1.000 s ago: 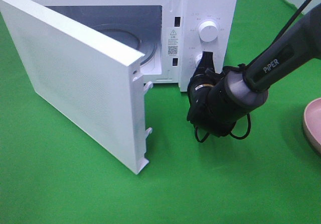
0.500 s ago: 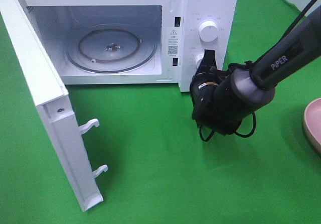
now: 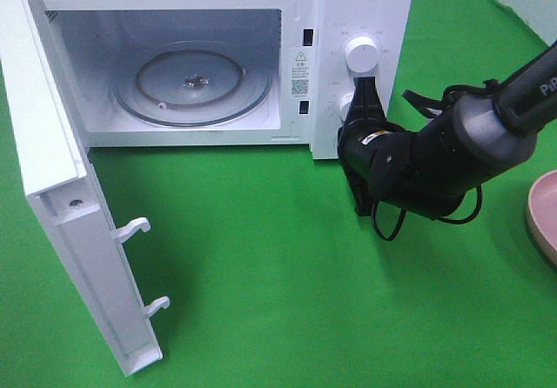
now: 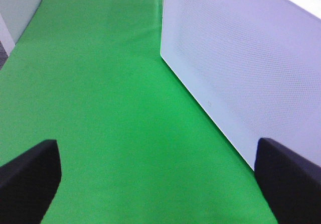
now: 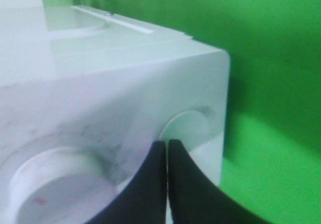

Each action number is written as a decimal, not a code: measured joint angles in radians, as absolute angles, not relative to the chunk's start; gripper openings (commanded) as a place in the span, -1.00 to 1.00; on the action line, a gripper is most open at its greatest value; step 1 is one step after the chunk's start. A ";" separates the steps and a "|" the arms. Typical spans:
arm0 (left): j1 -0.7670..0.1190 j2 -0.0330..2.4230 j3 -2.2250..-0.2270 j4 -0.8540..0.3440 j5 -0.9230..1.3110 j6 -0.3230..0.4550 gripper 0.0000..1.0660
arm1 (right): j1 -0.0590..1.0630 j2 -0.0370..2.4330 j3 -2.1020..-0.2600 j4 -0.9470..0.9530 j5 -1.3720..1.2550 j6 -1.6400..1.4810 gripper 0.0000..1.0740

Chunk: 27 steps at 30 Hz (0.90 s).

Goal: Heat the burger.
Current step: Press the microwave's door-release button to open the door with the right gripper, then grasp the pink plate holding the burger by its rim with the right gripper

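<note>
The burger is out of view in every frame. The white microwave [image 3: 361, 5] stands at the back with its door [image 3: 61, 197] swung wide open to the left, showing the bare glass turntable [image 3: 191, 83]. My right gripper [image 3: 365, 88] is shut and empty, its tips against the control panel between the upper knob [image 3: 361, 53] and the lower knob [image 3: 346, 105]. In the right wrist view the closed gripper [image 5: 167, 148] points at the panel beside a knob [image 5: 55, 184]. My left gripper [image 4: 160, 184] is open and empty over green cloth, beside the door's outer face [image 4: 251, 68].
A pink plate [image 3: 544, 214] shows at the right edge of the table; only its rim is visible. The open door juts toward the front left, with two latch hooks [image 3: 144, 266] on its edge. Green cloth covers the table.
The microwave door has swung from half shut to wide open on the left. My right arm has shifted right and turned, its shut tips staying at the control panel.
</note>
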State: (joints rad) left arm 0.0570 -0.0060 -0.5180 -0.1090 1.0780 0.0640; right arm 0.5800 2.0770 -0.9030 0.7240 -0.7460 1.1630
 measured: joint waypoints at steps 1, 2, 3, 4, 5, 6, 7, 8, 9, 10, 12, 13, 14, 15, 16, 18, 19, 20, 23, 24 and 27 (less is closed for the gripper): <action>0.057 -0.006 -0.518 -0.109 1.078 0.064 0.83 | 0.580 2.045 -0.887 0.687 -0.746 1.154 -1.00; 0.057 -0.006 -0.518 -0.109 1.078 0.064 0.83 | 0.580 2.045 -0.887 0.687 -0.746 1.154 -1.00; 0.057 -0.006 -0.518 -0.109 1.078 0.064 0.83 | 0.580 2.024 -0.868 0.665 -0.730 1.149 -1.00; 0.057 -0.006 -0.518 -0.109 1.078 0.064 0.83 | 0.580 2.024 -0.868 0.665 -0.730 1.149 -1.00; 0.057 -0.006 -0.518 -0.109 1.078 0.064 0.83 | 0.580 1.998 -0.838 0.633 -0.708 1.144 -1.00; 0.057 -0.006 -0.518 -0.109 1.078 0.064 0.83 | 0.580 1.998 -0.838 0.633 -0.708 1.144 -1.00; 0.057 -0.006 -0.518 -0.109 1.078 0.064 0.83 | 0.580 1.976 -0.814 0.601 -0.688 1.138 -1.00; 0.057 -0.006 -0.518 -0.109 1.078 0.064 0.83 | 0.580 1.976 -0.814 0.601 -0.688 1.138 -1.00; 0.057 -0.006 -0.518 -0.109 1.078 0.064 0.83 | 0.580 1.952 -0.792 0.553 -0.676 1.133 -1.00; 0.057 -0.006 -0.518 -0.109 1.078 0.064 0.83 | 0.580 1.940 -0.781 0.526 -0.672 1.130 -1.00; 0.057 -0.006 -0.518 -0.109 1.078 0.064 0.83 | 0.580 1.921 -0.764 0.482 -0.661 1.129 -1.00; 0.057 -0.006 -0.518 -0.109 1.078 0.064 0.83 | 0.580 1.921 -0.764 0.482 -0.661 1.129 -1.00; 0.057 -0.006 -0.518 -0.109 1.078 0.064 0.83 | 0.580 1.896 -0.750 0.432 -0.633 1.129 -0.99; 0.057 -0.006 -0.518 -0.109 1.078 0.064 0.83 | 0.580 1.872 -0.745 0.385 -0.601 1.121 -0.98; 0.057 -0.006 -0.518 -0.109 1.078 0.064 0.83 | 0.580 1.872 -0.745 0.385 -0.601 1.121 -0.98; 0.057 -0.006 -0.518 -0.109 1.078 0.064 0.83 | 0.580 1.861 -0.745 0.363 -0.577 1.113 -0.97; 0.057 -0.006 -0.518 -0.109 1.078 0.064 0.83 | 0.580 1.844 -0.745 0.328 -0.537 1.085 -0.96; 0.057 -0.006 -0.518 -0.109 1.078 0.064 0.83 | 0.580 1.844 -0.745 0.328 -0.537 1.085 -0.96; 0.057 -0.006 -0.518 -0.109 1.078 0.064 0.83 | 0.580 1.802 -0.743 0.306 -0.443 0.955 -0.94; 0.057 -0.006 -0.518 -0.109 1.078 0.064 0.83 | 0.580 1.784 -0.743 0.302 -0.400 0.865 -0.93; 0.057 -0.006 -0.518 -0.109 1.078 0.064 0.83 | 0.580 1.766 -0.743 0.301 -0.347 0.767 -0.92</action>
State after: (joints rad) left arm 0.0570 -0.0060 -0.5180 -0.1090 1.0780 0.0640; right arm 0.5800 1.7660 -0.7430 0.3010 -0.3470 0.7670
